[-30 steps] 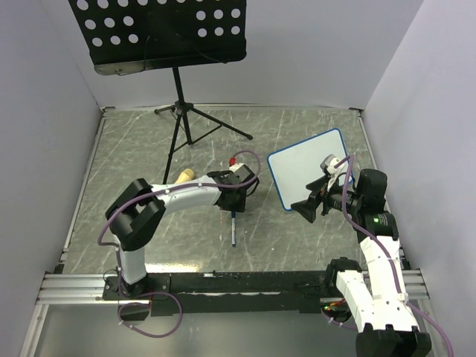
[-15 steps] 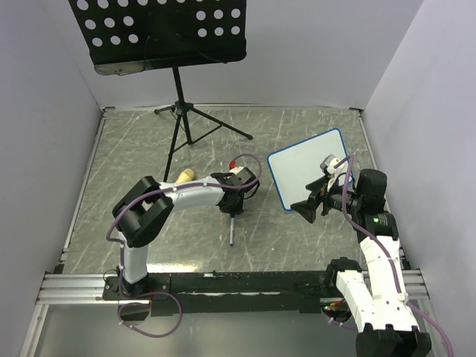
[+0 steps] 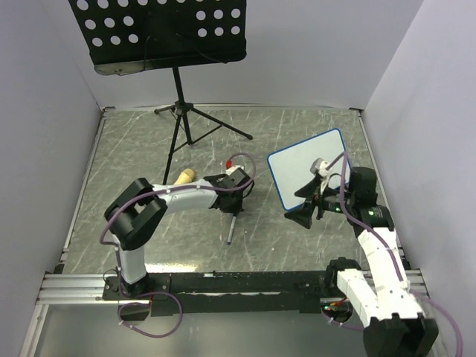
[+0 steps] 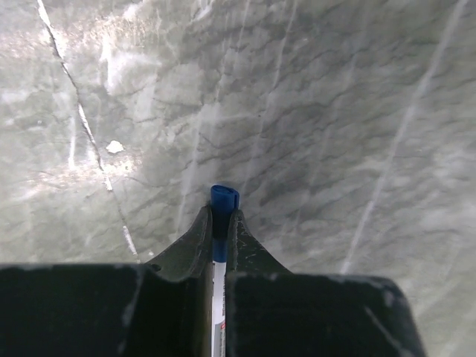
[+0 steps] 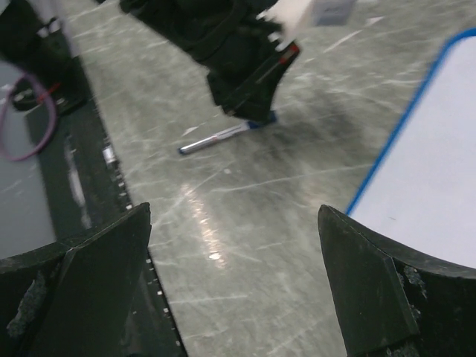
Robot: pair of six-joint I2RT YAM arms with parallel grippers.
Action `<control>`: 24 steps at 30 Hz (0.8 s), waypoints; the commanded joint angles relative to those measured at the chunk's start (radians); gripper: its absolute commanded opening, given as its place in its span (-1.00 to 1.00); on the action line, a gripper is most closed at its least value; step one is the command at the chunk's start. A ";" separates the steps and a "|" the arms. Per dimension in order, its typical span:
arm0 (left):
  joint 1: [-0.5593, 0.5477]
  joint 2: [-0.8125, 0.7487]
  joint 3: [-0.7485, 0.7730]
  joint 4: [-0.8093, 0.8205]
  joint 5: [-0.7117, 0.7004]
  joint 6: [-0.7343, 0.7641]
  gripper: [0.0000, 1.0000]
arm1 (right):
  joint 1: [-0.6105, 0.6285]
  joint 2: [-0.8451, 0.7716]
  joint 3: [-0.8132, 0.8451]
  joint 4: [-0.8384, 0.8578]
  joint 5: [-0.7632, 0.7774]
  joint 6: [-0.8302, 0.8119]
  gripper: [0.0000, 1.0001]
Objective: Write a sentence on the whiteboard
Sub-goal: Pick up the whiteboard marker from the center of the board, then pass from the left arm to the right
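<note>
The whiteboard (image 3: 306,165) sits on the right side of the table (image 3: 149,149), about halfway between near and far. It is turned at a slant, so one corner points to the far right. It has a thin blue frame, and the part of its face that shows is plain white. In the right wrist view the whiteboard (image 5: 439,186) fills the right side, with its blue edge running up across the picture.

The right gripper (image 3: 299,207) is just beside the near left edge of the board. Its two fingers (image 5: 89,275) are spread far apart and there is nothing between them. I cannot tell if it touches the board.

To the left of the board, near the middle of the table, is the marker (image 3: 232,229). It looks like it lies on the table, and its long end points to the near side. The left gripper (image 3: 232,199) is low over its far end. In the left wrist view the left gripper (image 4: 219,223) is squeezed tight on the marker (image 4: 219,253), and the blue cap (image 4: 224,199) pokes out past the fingertips.

A small tan thing (image 3: 186,175) lies on the table just beside the left arm. At the far left stands the black music stand (image 3: 160,33), full of round holes, with its thin legs on the table. The table is grey with pale streaks, and white walls stand around it.
</note>
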 commanded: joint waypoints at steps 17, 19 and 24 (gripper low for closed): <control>0.076 -0.399 -0.324 0.675 0.159 -0.353 -0.98 | 0.442 0.448 -0.022 0.656 0.351 0.548 0.94; 0.076 -0.418 -0.330 0.681 0.164 -0.366 -0.98 | 0.448 0.489 -0.014 0.665 0.341 0.573 0.92; 0.076 -0.452 -0.370 0.715 0.125 -0.410 -0.98 | 0.460 0.549 -0.014 0.722 0.251 0.668 0.79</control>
